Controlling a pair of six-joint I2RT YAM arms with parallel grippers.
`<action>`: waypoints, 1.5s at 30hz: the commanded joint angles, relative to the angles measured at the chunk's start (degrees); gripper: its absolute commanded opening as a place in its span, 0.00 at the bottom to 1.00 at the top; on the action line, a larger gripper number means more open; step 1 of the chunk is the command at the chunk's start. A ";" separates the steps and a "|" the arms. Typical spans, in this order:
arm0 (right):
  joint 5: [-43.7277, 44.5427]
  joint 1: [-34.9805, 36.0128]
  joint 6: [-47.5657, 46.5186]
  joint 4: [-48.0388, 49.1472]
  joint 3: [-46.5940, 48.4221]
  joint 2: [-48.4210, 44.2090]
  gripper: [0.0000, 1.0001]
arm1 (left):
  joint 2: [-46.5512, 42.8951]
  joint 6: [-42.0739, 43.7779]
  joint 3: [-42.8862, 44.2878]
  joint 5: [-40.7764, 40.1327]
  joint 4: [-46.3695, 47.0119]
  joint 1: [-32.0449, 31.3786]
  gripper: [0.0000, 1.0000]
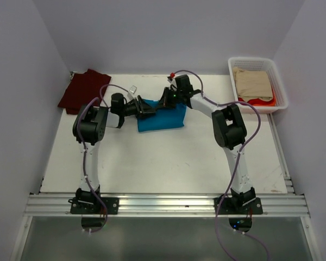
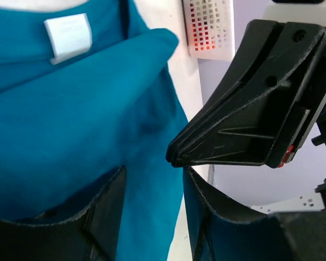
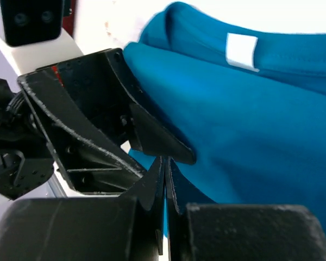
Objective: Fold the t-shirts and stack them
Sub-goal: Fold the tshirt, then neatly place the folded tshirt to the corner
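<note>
The teal-blue t-shirt (image 1: 163, 119) lies folded in a thick rectangle at the middle back of the table, its white neck label (image 2: 69, 36) showing. The dark maroon t-shirt (image 1: 82, 90) lies folded at the back left. My left gripper (image 1: 150, 110) is at the teal shirt's upper left edge, open, with a fold of teal cloth (image 2: 152, 217) between its fingers (image 2: 111, 201). My right gripper (image 1: 162, 103) meets it from the right, jaws pressed shut (image 3: 164, 160), tips (image 2: 174, 155) at the shirt's edge beside the left finger. No cloth shows pinched in it.
A white slotted basket (image 1: 280, 87) at the back right holds beige cloth (image 1: 252, 81) over orange-red cloth. White walls close in the back and both sides. An aluminium rail (image 1: 163, 204) carries both arm bases at the near edge.
</note>
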 commanded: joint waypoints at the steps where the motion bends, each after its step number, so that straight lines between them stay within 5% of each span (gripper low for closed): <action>1: 2.30 -0.07 0.50 -3.71 2.60 0.62 0.00 | 3.05 -6.68 1.90 2.51 7.62 0.11 0.49; 11: 17.08 2.65 -6.27 -7.43 -10.12 -2.97 0.00 | 0.96 -0.72 -6.08 -2.58 -0.20 -0.24 0.44; 28: 26.93 15.39 -5.58 -3.65 -41.24 -27.84 0.00 | -32.77 10.28 -42.55 -20.78 -14.63 -12.45 0.37; 36: 30.18 17.33 -4.95 -4.70 -47.14 -38.12 0.00 | -41.40 12.13 -43.90 -23.16 -21.30 -12.63 0.36; 38: 31.50 17.33 -5.48 -6.54 -46.71 -38.57 0.00 | -48.57 13.44 -42.94 -29.12 -29.77 -13.24 0.36; 41: 31.51 17.33 -6.01 -6.81 -46.44 -38.14 0.00 | -58.07 18.71 -38.99 -39.81 -44.53 -13.51 0.48; 45: 31.16 17.33 -5.75 -5.85 -46.35 -36.55 0.00 | -65.66 23.37 -35.02 -47.85 -59.00 -13.42 0.81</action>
